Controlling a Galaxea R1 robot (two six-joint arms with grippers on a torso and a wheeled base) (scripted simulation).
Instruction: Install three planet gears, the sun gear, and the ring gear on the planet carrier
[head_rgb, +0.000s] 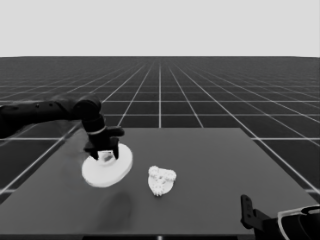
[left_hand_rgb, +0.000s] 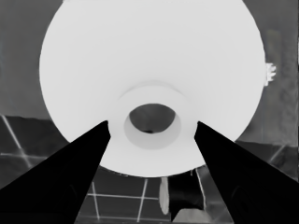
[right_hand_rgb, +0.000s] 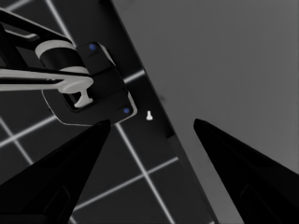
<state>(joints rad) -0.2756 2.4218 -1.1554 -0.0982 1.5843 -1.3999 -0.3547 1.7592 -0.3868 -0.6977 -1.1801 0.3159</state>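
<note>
Waiting at the near right corner of the surface (head_rgb: 210, 190), the right end effector (right_hand_rgb: 149, 140) is sitting with its fingers spread apart, pinching nothing; a tiny white piece (right_hand_rgb: 149, 115) is showing just past the surface's edge ahead of it, beside dark machinery (right_hand_rgb: 88, 93) with small blue lights.

Farther in, to the right of the left end effector, the smaller round part (head_rgb: 161, 181) is lying flat on the surface with small toothed gears (head_rgb: 160, 175) clustered on top of it.

Reaching in from the left, the left end effector (head_rgb: 106, 152) is gripping the larger round part (head_rgb: 106, 167), its fingers (left_hand_rgb: 84, 158) straddling the raised collar around the centre hole and pressing on either side of it. That part is hanging tilted below the end effector, seemingly lifted off the surface, with a shadow falling nearer on the surface beneath it, apart from the smaller round part.
</note>
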